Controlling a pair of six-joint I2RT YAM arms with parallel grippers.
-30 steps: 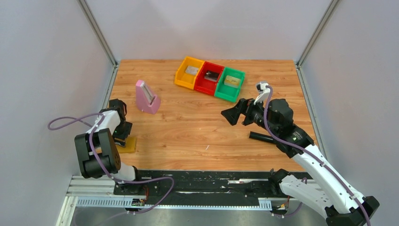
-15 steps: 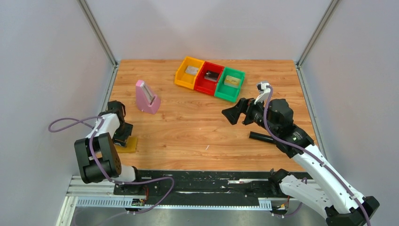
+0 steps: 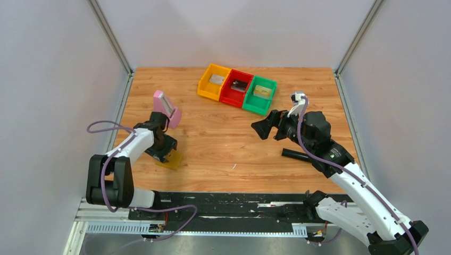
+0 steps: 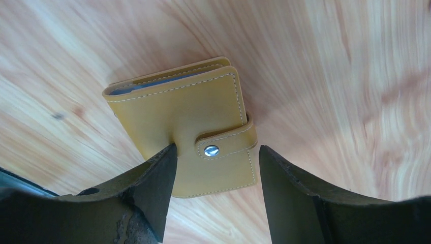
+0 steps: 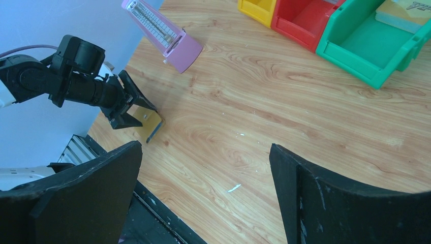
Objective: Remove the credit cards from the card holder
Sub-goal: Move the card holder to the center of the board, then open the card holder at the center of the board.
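Observation:
The card holder (image 4: 188, 112) is a closed mustard-tan wallet with its snap tab fastened and a thin blue edge showing. It sits low over the wood at the near left (image 3: 173, 159) and also shows in the right wrist view (image 5: 147, 125). My left gripper (image 4: 218, 152) is part open over its near end, one finger on each side. Credit cards lie in the bins: a silver-grey one (image 3: 215, 78), a dark one (image 3: 239, 85) and a golden one (image 3: 261, 90). My right gripper (image 3: 260, 130) is open and empty, held above the table's middle right.
A yellow bin (image 3: 205, 85), a red bin (image 3: 230, 94) and a green bin (image 3: 254, 105) stand in a row at the back. A pink block (image 3: 167, 109) stands just behind the left gripper. A black rod (image 3: 298, 155) lies under the right arm. Grey walls close both sides.
My left gripper has swung to the right from the table's left edge, and the card holder has moved with it. The right arm has not moved.

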